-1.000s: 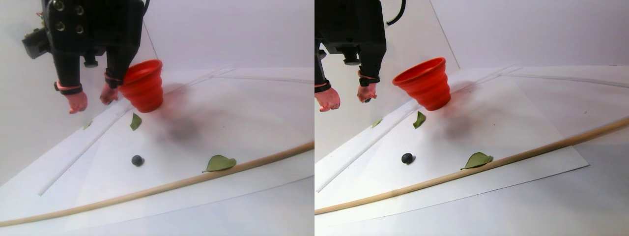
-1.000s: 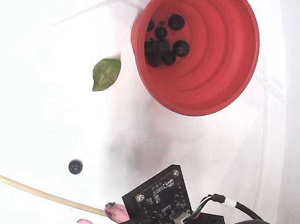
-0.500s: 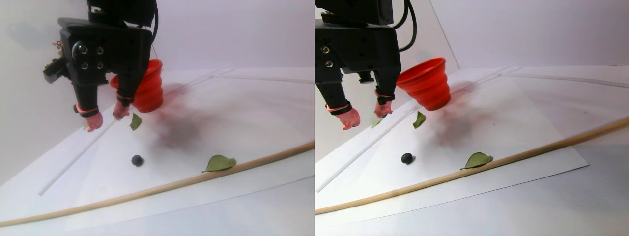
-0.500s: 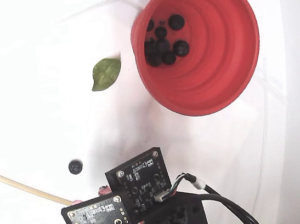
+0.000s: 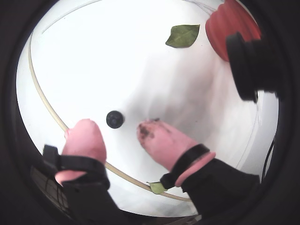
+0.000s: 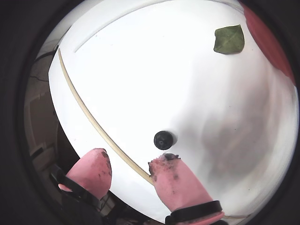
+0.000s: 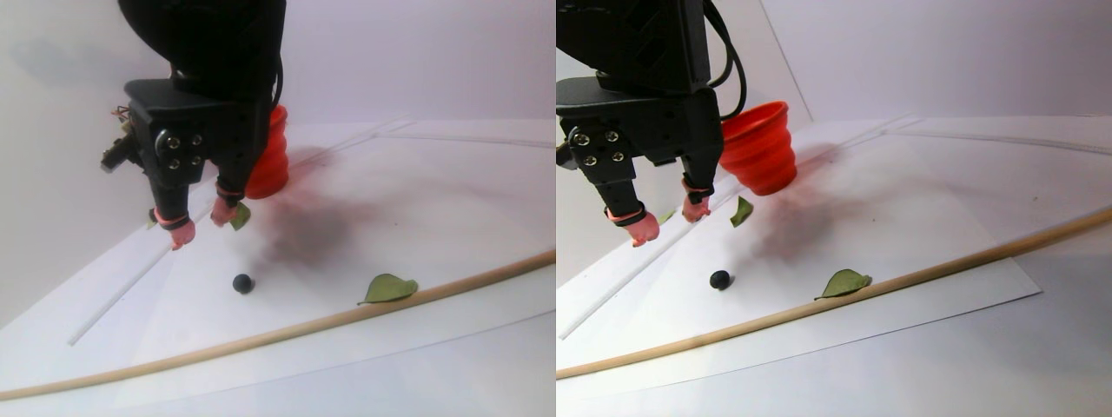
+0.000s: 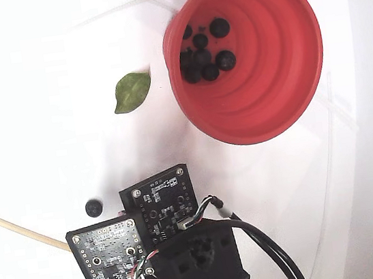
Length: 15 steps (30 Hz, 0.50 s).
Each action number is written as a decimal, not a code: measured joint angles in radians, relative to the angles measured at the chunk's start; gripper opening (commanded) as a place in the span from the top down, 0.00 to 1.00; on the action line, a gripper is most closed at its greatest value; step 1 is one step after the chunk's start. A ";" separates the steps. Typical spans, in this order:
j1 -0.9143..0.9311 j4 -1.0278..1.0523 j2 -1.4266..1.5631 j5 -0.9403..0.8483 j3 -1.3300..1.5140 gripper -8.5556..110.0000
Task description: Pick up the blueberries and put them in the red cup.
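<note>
Pink rubber covers both fingers (image 5: 161,138) of the tool (image 5: 115,131), which hangs spread wide and empty above the white counter (image 7: 391,217). In a wrist view a lone blueberry (image 5: 115,119) lies on the counter just beyond the gap between the tips, touching neither; the stereo pair view shows the tool (image 7: 201,228) raised clear of it. A thin wooden stick (image 7: 287,332) curves along the counter's near edge, with a green leaf (image 7: 388,288) touching it. A smaller leaf (image 8: 131,92) lies beside the red cup (image 8: 269,87), which stands towards the far edge, well apart from the loose berry. Several blueberries (image 8: 202,49) sit inside it.
</note>
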 measured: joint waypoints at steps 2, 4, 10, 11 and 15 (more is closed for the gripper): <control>0.002 -0.020 -0.026 -0.006 0.000 0.79; 0.002 -0.040 -0.048 -0.012 0.000 0.79; 0.026 -0.140 -0.190 -0.046 -0.005 0.79; 0.029 -0.153 -0.215 -0.051 -0.009 0.79; 0.040 -0.187 -0.272 -0.058 -0.032 0.79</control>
